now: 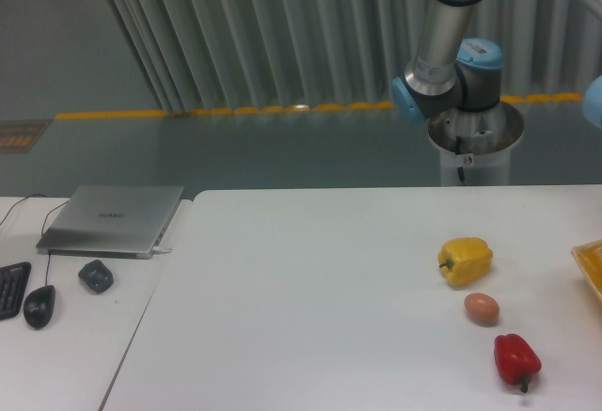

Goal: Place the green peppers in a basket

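The green pepper does not show anywhere in the camera view. The basket [589,265] shows only as a yellow-orange, pale-rimmed edge at the right border of the white table [310,317]. The arm's joints [450,72] hang in the upper right above the table's far edge. The gripper itself is out of view.
A yellow pepper [466,260], a brown egg [482,308] and a red pepper [516,359] lie in a line on the right side of the table. On a lower table at left sit a closed laptop [113,219], a mouse [39,306], a keyboard edge [11,289] and a small dark object [95,276].
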You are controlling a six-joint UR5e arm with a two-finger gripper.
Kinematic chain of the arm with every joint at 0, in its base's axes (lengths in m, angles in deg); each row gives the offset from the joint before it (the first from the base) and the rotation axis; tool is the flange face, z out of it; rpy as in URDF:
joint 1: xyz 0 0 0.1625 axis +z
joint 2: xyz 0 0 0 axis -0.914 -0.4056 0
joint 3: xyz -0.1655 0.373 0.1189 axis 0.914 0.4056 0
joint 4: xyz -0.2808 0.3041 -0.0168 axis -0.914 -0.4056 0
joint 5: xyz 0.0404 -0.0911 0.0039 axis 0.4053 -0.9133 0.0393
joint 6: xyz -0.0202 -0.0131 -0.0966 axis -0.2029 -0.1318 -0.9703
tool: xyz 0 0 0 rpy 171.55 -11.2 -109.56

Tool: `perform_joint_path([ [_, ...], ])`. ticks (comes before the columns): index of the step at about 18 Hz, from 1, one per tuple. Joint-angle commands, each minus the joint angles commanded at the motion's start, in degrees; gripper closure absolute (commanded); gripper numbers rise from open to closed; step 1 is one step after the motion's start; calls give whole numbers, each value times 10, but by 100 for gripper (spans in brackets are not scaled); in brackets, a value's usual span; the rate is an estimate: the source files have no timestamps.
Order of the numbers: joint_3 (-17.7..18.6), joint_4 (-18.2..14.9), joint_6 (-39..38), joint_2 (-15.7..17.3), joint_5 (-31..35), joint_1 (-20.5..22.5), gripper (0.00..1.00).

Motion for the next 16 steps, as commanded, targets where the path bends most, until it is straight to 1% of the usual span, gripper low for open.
perform_joint_path([
  [5,0,-87,-4,27,-24,-44,0],
  [8,1,-118,-50,40,-58,-73,0],
  [10,2,-139,-53,45,-63,-86,0],
  [12,3,-145,-52,51,-60,-92,0],
  [14,11,-137,-54,54,-51,-105,0],
  [16,18,-136,-54,58,-15,-112,0],
])
